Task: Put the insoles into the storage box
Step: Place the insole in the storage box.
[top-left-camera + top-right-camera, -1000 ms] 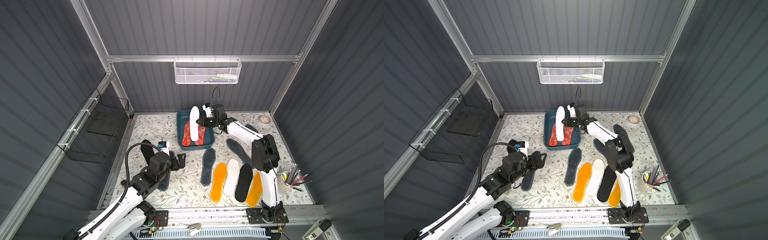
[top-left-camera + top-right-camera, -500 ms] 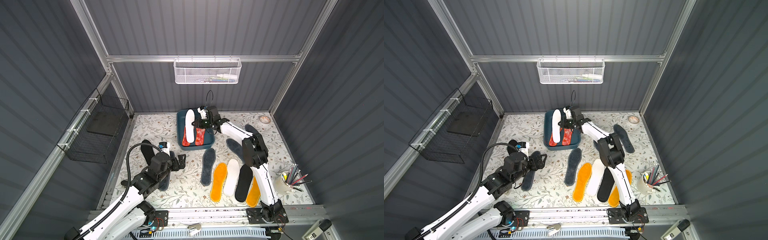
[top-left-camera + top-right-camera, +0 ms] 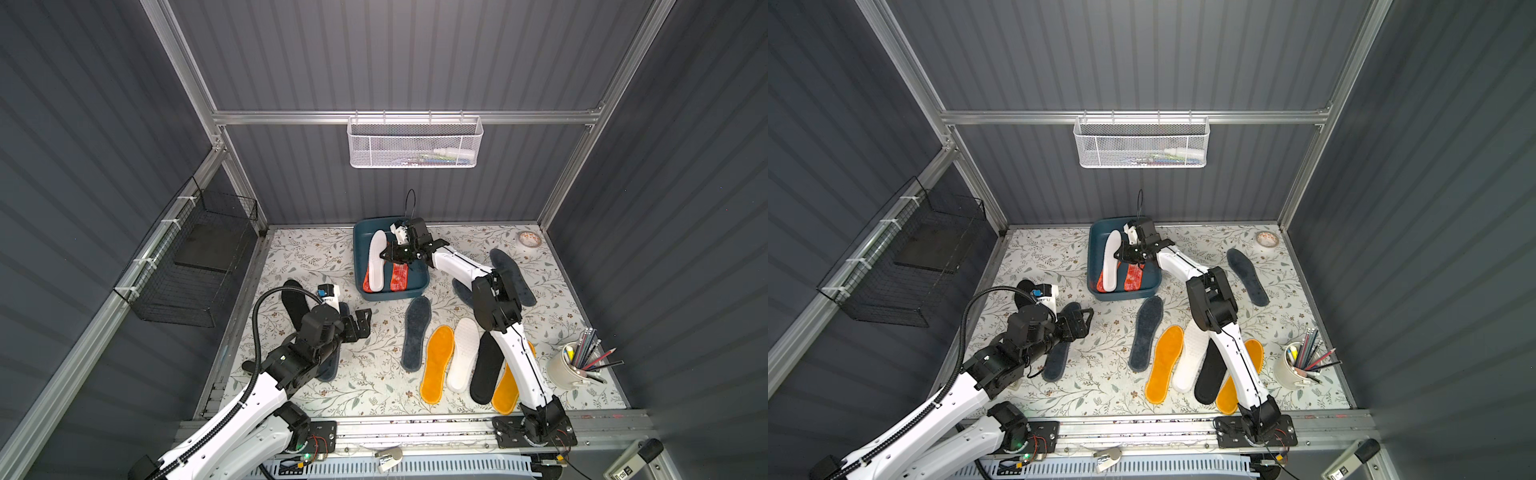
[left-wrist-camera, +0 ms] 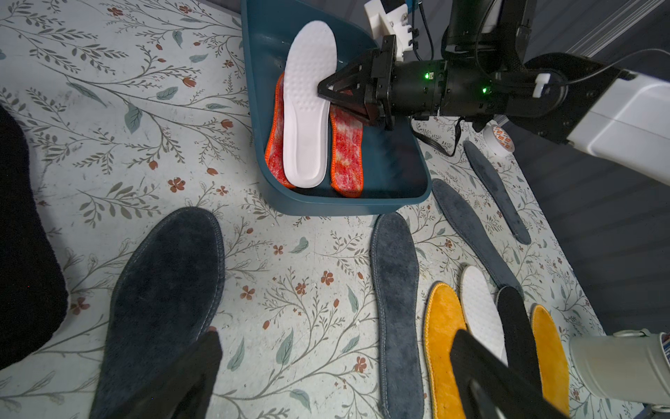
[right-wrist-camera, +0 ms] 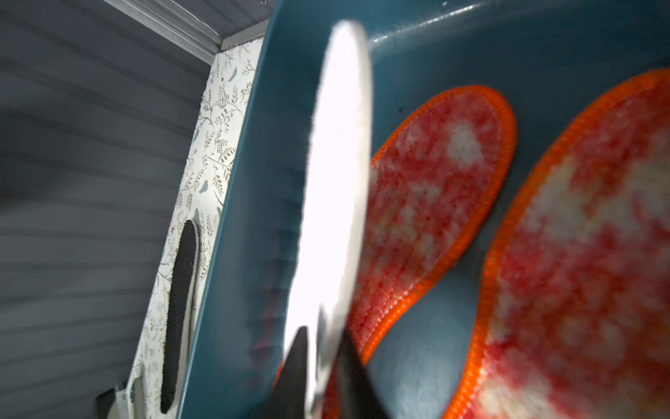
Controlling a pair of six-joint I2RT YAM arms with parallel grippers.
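The table [image 3: 374, 390], covered in a flowered cloth, carries everything. The storage box [image 3: 395, 296] sits at the middle of its far edge and holds three insoles: two red-orange ones [image 3: 400, 276] lying flat, and a white one [image 3: 377, 262] lying partly over one of them. Nine more lie on the table. Four are grey-blue [image 3: 415, 332], two black [image 3: 487, 368], two yellow [image 3: 436, 363] and one white [image 3: 464, 353], mostly toward the near-right corner. That makes twelve in all. They look light, thin and floppy. The fuzzy ones should grip well, while the white foam is likely smoother. Because they lie flat, a pinch on a side edge near mid-length should limit drooping. The left gripper [image 3: 359, 326] hangs wide open over the near-left part of the table, above a grey-blue insole. The right gripper [image 4: 322, 89] is inside the box, its jaws set narrow on either side of the white insole's edge. Whether they actually pinch it cannot be told.
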